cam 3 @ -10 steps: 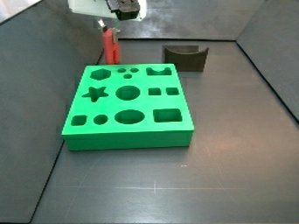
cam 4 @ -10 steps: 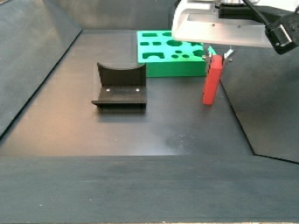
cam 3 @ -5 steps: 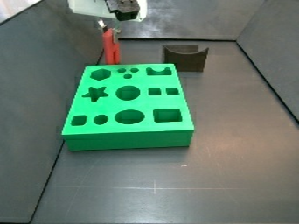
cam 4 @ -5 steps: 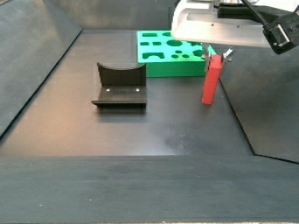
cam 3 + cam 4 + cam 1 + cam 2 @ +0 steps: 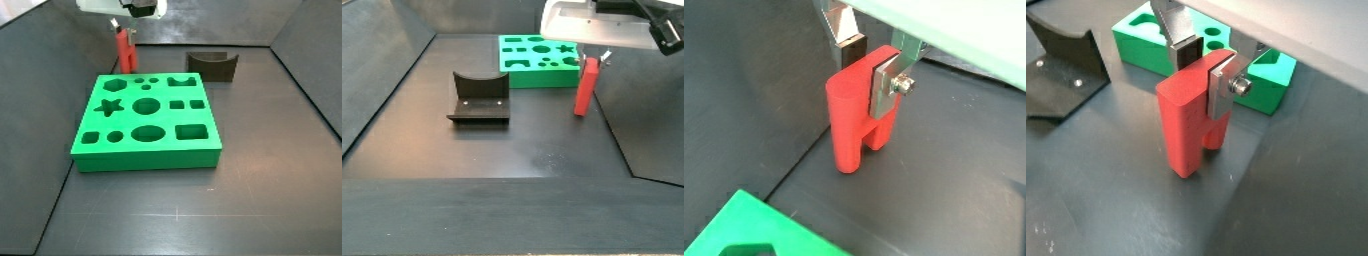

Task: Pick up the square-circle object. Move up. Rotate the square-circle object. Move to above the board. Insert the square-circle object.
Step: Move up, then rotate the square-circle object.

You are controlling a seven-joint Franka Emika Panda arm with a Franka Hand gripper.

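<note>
The board [image 5: 147, 118] is seen lying flat on the dark floor [image 5: 267, 170], close along one side wall, its cut-out holes facing up. The fixture [image 5: 478, 97] is found close by one corner of it toward another wall, with bare floor between. The gripper [image 5: 1204, 62] is placed just beyond the far edge of the board, near the back wall in a side view [image 5: 127, 22]. Its silver fingers [image 5: 885, 82] are closed onto the upper part of the square-circle object [image 5: 1189, 115], so that only the peg's width separates the pads. The square-circle object [image 5: 585, 87] is held upright, its long axis vertical, one end between the pads and the other pointing down at the floor. Whether that lower end is touching the floor or is just clear of it cannot be told from these views. The pick-up appears to be finished and the move up is judged to be in hand. Next, a straight lift is called for until the peg is well clear, after which the peg is to be rotated before being carried over the board.
</note>
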